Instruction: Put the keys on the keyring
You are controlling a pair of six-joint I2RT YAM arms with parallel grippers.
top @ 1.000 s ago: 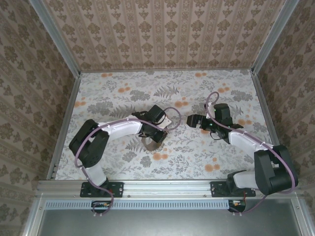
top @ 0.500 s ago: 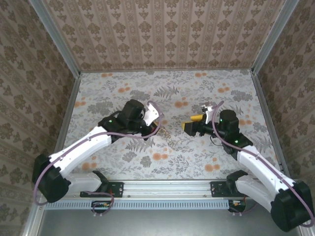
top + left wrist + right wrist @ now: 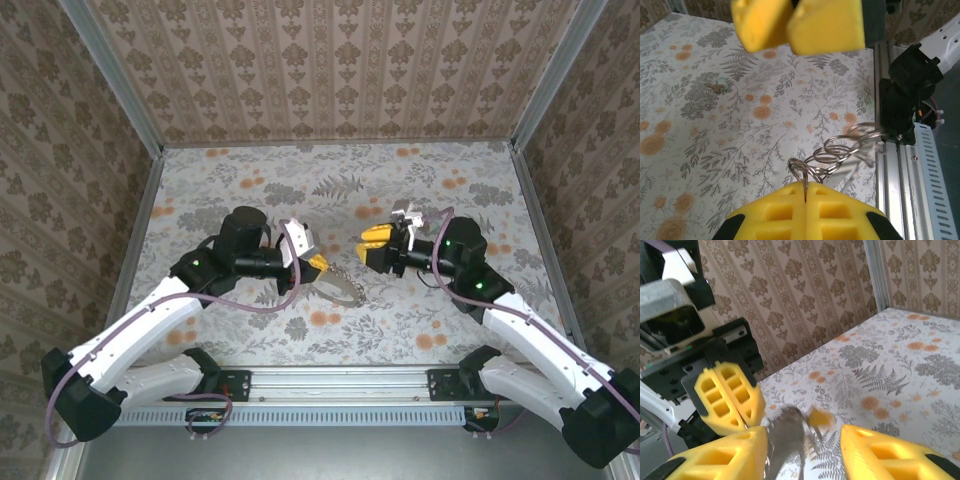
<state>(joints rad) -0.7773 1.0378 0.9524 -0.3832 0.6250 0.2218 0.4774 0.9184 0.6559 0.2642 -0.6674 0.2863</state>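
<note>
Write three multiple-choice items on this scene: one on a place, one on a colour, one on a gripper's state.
1. Where is the keyring?
A. held at one end by the left gripper
B. flat by the far wall
C. draped over the front rail

2. What colour are the gripper fingers?
A. purple
B. yellow
C. grey

3. How is the right gripper set?
A. shut on a key
B. shut on nothing
C. open

Answers: 1 A, its end ring sits pinched between the closed fingers; 2 B, both wrist views show yellow pads; 3 C, a wide gap separates its fingers.
</note>
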